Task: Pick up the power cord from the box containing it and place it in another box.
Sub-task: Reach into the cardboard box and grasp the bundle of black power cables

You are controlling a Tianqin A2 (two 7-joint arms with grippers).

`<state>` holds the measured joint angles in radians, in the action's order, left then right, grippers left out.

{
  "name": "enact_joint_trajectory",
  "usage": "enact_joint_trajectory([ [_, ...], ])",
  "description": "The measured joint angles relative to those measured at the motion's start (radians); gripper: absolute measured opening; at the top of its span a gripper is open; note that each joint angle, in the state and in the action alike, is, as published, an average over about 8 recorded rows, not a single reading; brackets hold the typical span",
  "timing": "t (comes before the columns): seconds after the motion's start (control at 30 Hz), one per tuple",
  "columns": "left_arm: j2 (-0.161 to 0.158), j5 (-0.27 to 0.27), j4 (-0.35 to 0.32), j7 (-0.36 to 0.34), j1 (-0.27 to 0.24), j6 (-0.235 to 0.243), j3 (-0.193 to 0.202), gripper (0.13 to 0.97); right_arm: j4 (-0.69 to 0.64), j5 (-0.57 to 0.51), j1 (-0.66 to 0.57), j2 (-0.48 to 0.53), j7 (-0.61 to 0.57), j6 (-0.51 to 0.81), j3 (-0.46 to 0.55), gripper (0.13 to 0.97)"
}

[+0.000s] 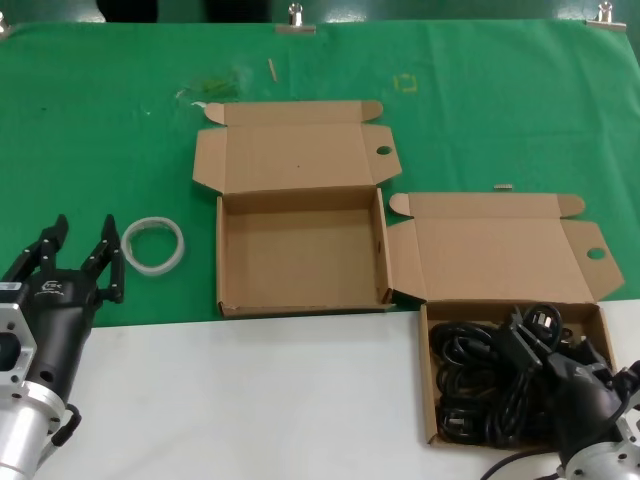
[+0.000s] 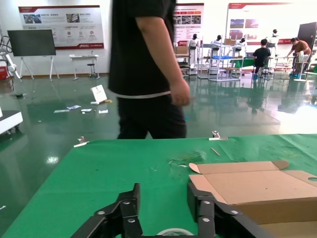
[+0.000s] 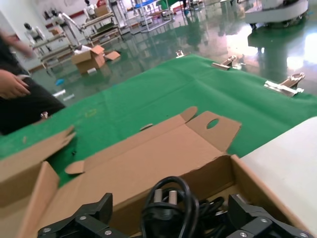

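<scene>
The power cord lies as a tangle of black cable in the open cardboard box at the front right, its plug prongs pointing up in the right wrist view. My right gripper hangs low over that box, open, its jaws wide apart on either side of the plug. The other box stands open and empty in the middle. My left gripper is open and empty at the front left, apart from both boxes.
A clear tape ring lies on the green cloth just ahead of my left gripper. The white table front runs below the boxes. A person stands past the table's far edge. Both lids lie folded back.
</scene>
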<state>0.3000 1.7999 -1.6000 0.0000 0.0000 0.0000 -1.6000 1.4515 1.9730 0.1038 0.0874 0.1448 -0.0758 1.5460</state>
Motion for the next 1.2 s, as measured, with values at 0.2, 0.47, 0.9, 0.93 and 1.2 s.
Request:
enact_joint_trajectory([
  [0.2, 0.000, 0.000, 0.000, 0.000, 0.000, 0.000, 0.000, 0.364, -0.006, -0.008, 0.002, -0.052, -0.007, 0.075, -0.054, 0.783],
  [0.47, 0.000, 0.000, 0.000, 0.000, 0.000, 0.000, 0.000, 0.242, 0.004, -0.019, 0.009, -0.077, -0.022, 0.105, -0.065, 0.619],
  [0.9, 0.000, 0.000, 0.000, 0.000, 0.000, 0.000, 0.000, 0.141, 0.028, -0.024, 0.019, -0.048, -0.014, 0.047, -0.008, 0.359],
  [0.93, 0.000, 0.000, 0.000, 0.000, 0.000, 0.000, 0.000, 0.141, 0.031, -0.022, 0.019, -0.044, -0.012, 0.039, -0.003, 0.346],
  [1.2, 0.000, 0.000, 0.000, 0.000, 0.000, 0.000, 0.000, 0.140, 0.064, 0.017, 0.024, 0.001, -0.005, -0.029, 0.052, 0.281],
])
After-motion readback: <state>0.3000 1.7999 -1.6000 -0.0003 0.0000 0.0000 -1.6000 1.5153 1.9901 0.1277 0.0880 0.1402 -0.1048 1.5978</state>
